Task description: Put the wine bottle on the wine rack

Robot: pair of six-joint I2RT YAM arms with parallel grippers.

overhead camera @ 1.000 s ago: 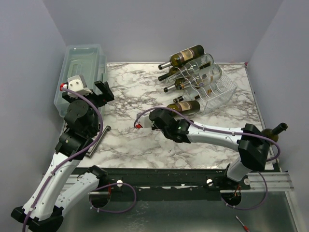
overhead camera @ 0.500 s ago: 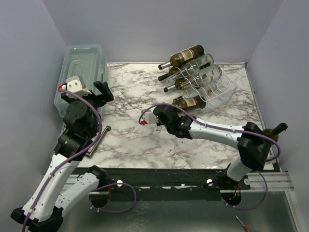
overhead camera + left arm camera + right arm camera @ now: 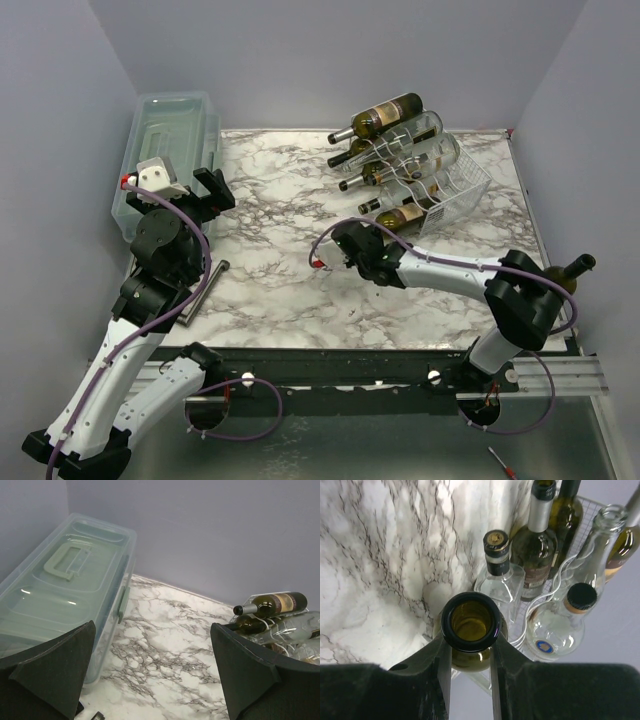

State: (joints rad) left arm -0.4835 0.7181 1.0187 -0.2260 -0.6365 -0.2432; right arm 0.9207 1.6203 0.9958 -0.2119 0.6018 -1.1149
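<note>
My right gripper (image 3: 371, 233) is shut on the neck of a dark green wine bottle (image 3: 405, 214). The bottle lies nearly flat with its base end at the front channel of the white wire wine rack (image 3: 472, 186). In the right wrist view the bottle's open mouth (image 3: 470, 622) sits between my two fingers (image 3: 432, 672), with the rack wires (image 3: 555, 585) just beyond. Several other bottles (image 3: 385, 117) lie on the rack. My left gripper (image 3: 205, 190) is open and empty, raised beside the bin; it also shows in the left wrist view (image 3: 155, 680).
A translucent lidded plastic bin (image 3: 170, 130) stands at the table's far left, also in the left wrist view (image 3: 65, 580). Another green bottle (image 3: 566, 274) stands at the table's right edge by my right arm. A grey metal bar (image 3: 206, 289) lies near the left arm.
My right gripper has moved right and toward the rack with the bottle, bringing its base up to the rack's front channel. The left arm has not moved.
</note>
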